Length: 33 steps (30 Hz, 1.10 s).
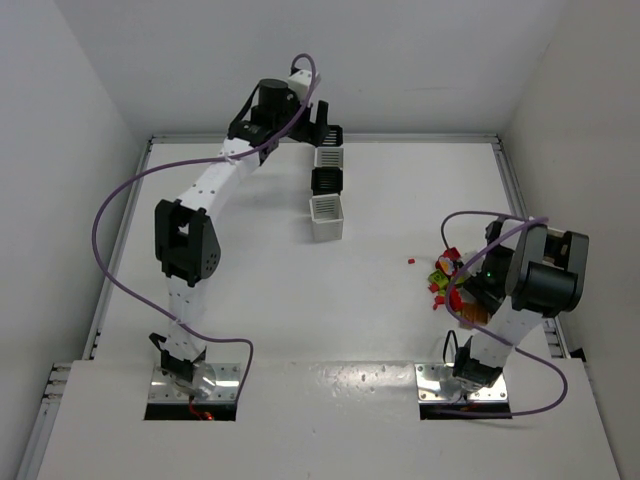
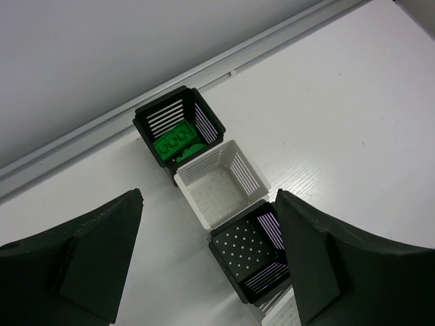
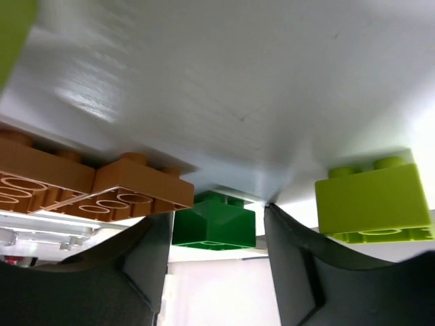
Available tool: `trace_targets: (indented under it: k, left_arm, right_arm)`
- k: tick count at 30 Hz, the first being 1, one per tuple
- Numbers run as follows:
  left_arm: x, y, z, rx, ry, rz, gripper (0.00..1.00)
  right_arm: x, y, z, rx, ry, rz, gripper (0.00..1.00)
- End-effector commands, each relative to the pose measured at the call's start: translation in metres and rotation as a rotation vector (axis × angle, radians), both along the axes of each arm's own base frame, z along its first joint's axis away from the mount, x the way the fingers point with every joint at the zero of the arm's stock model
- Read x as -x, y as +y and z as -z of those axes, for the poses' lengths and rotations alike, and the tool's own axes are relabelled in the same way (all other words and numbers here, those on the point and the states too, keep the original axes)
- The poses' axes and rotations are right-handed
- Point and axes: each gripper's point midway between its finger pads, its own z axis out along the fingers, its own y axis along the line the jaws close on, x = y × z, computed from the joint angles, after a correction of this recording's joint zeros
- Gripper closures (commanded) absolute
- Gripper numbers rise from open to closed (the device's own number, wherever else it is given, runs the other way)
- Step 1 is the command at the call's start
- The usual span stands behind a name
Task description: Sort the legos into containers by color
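Hovering left jaws wide, empty, over slatted bins [image 2: 219,193], right jaws flanking dark-green studded brick [image 3: 214,224], grip unclear

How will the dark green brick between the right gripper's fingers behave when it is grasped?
The dark green brick looks like rigid plastic, so it should not bend. Its flat sides probably suit a pinch, though smooth plastic may slip. Blocky, it seems unlikely to roll.
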Motion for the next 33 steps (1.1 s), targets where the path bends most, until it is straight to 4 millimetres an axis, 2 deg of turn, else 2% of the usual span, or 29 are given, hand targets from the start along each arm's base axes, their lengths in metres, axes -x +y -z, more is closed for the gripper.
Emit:
trace_targets:
  k: [1,4,5,7,8,11,14,15,17,18,19,20,22,23,25,26,27,28,29,30,31,32,33]
  left_arm:
    - [0.004,0.009,-0.037,0.015,-0.078,-0.011,0.15]
    - [0.002,0.014,-0.029,0.011,-0.068,-0.020,0.15]
    - [0.004,0.015,-0.035,0.014,-0.076,-0.020,0.15]
    - [0.003,0.015,-0.027,0.011,-0.066,-0.020,0.15]
    - [0.003,0.021,-0.032,0.013,-0.075,-0.031,0.15]
    - [0.004,0.021,-0.026,0.020,-0.064,-0.034,0.15]
    - [0.003,0.031,-0.029,0.065,-0.057,-0.068,0.15]
    - [-0.001,0.039,-0.027,0.086,-0.047,-0.083,0.15]
    - [-0.003,0.051,-0.023,0.155,0.004,-0.109,0.15]
    - [-0.003,0.056,-0.020,0.177,0.028,-0.118,0.15]
    - [-0.005,0.063,-0.029,0.228,0.023,-0.135,0.15]
    - [0.001,0.060,-0.020,0.245,0.050,-0.119,0.15]
    - [0.004,0.064,-0.027,0.282,0.023,-0.113,0.15]
    - [0.016,0.063,-0.025,0.292,0.031,-0.099,0.15]
    - [0.025,0.060,-0.029,0.323,0.020,-0.077,0.15]
    - [0.034,0.059,-0.014,0.318,0.057,-0.061,0.15]
    - [0.044,0.051,-0.020,0.330,0.055,-0.039,0.15]
    - [0.051,0.047,-0.017,0.329,0.067,-0.023,0.15]
    - [0.059,0.038,-0.016,0.330,0.063,-0.003,0.16]
    - [0.069,0.034,-0.001,0.316,0.085,0.007,0.16]
    - [0.080,0.030,-0.009,0.321,0.066,0.024,0.16]
    - [0.091,0.015,-0.005,0.289,0.056,0.068,0.16]
    - [0.100,0.008,0.001,0.273,0.065,0.088,0.16]
  right_arm:
    - [-0.050,0.039,0.035,-0.224,-0.208,-0.016,0.46]
    - [-0.043,0.041,0.036,-0.231,-0.188,-0.013,0.55]
    - [-0.045,0.041,0.034,-0.228,-0.196,-0.014,0.60]
    - [-0.041,0.042,0.031,-0.231,-0.186,-0.013,0.66]
    - [-0.045,0.043,0.029,-0.244,-0.194,-0.011,0.68]
    - [-0.062,0.055,0.015,-0.298,-0.233,-0.013,0.75]
    - [-0.087,0.071,-0.004,-0.362,-0.278,0.012,0.78]
    - [-0.107,0.077,-0.016,-0.394,-0.328,0.019,0.78]
    - [-0.121,0.092,-0.032,-0.441,-0.345,0.015,0.80]
    - [-0.139,0.098,-0.051,-0.487,-0.394,0.039,0.81]
    - [-0.148,0.107,-0.058,-0.517,-0.406,0.038,0.81]
    - [-0.172,0.117,-0.082,-0.572,-0.475,0.043,0.81]
    - [-0.185,0.138,-0.100,-0.661,-0.474,0.056,0.82]
    - [-0.204,0.160,-0.128,-0.777,-0.538,0.055,0.82]
    - [-0.218,0.186,-0.153,-0.896,-0.570,0.139,0.83]
    - [-0.227,0.203,-0.169,-0.992,-0.581,0.159,0.83]
    - [-0.231,0.219,-0.179,-1.036,-0.582,0.161,0.84]
    - [-0.235,0.229,-0.183,-1.073,-0.550,0.236,0.86]
    - [-0.247,0.241,-0.189,-1.141,-0.564,0.240,0.86]
    - [-0.251,0.249,-0.192,-1.184,-0.545,0.273,0.88]
    - [-0.253,0.260,-0.196,-1.222,-0.479,0.381,0.89]
    - [-0.264,0.266,-0.203,-1.296,-0.482,0.400,0.89]
    - [-0.267,0.280,-0.201,-1.329,-0.432,0.447,0.91]
